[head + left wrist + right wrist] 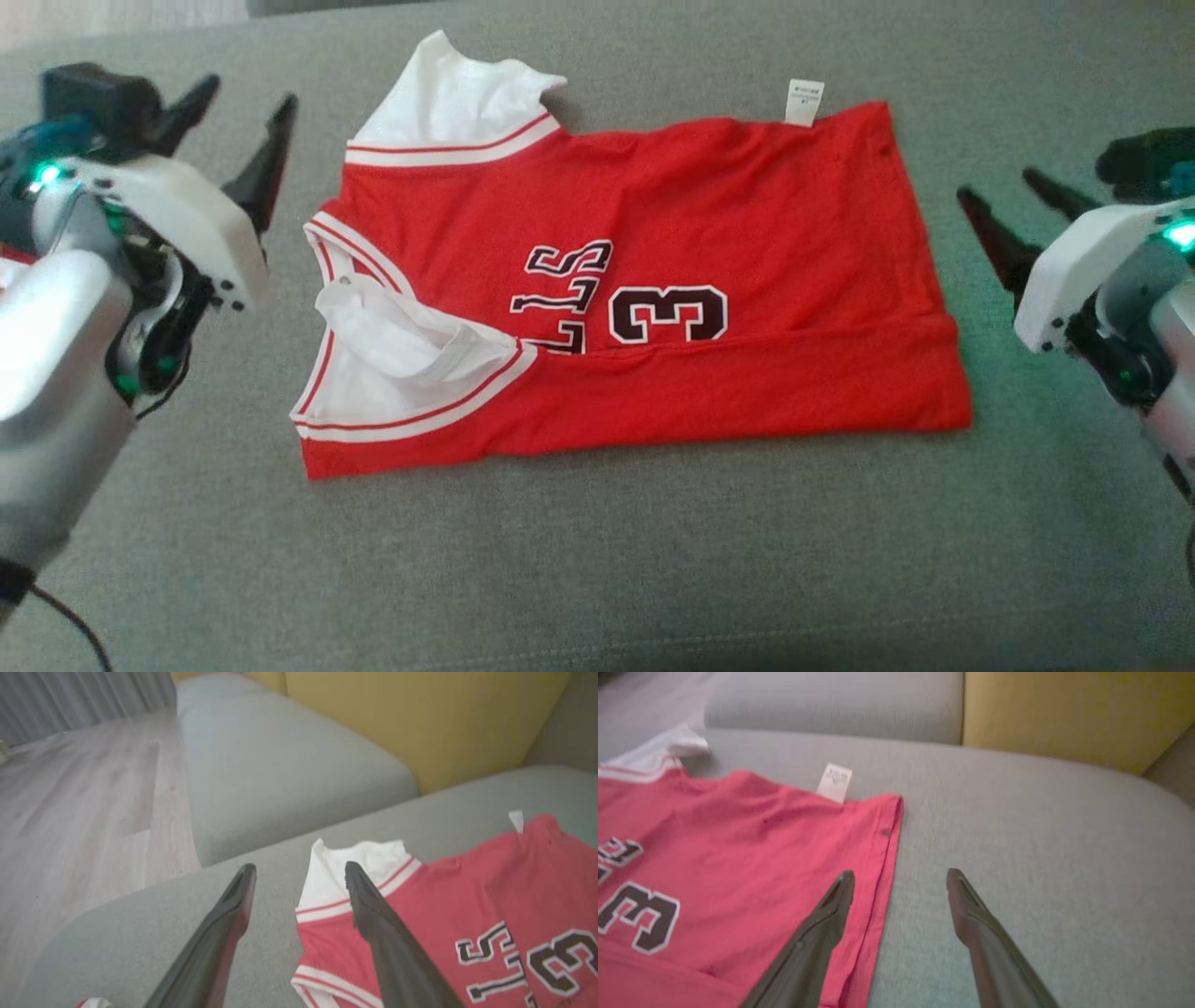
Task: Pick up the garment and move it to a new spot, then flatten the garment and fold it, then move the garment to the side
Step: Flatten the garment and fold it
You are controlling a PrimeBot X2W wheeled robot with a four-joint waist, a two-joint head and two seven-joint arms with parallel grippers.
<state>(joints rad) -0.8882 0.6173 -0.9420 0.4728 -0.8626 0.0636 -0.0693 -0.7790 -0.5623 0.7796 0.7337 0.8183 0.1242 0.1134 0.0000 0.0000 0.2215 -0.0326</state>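
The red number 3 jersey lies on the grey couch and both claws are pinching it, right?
No: the left gripper and right gripper stand open beside the red jersey, gripping nothing, as the head view shows. It does lie on the grey couch.

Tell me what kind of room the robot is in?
Probably a living room in a home: the red jersey lies on a grey sofa with a yellow back cushion, and there is wooden floor beside it.
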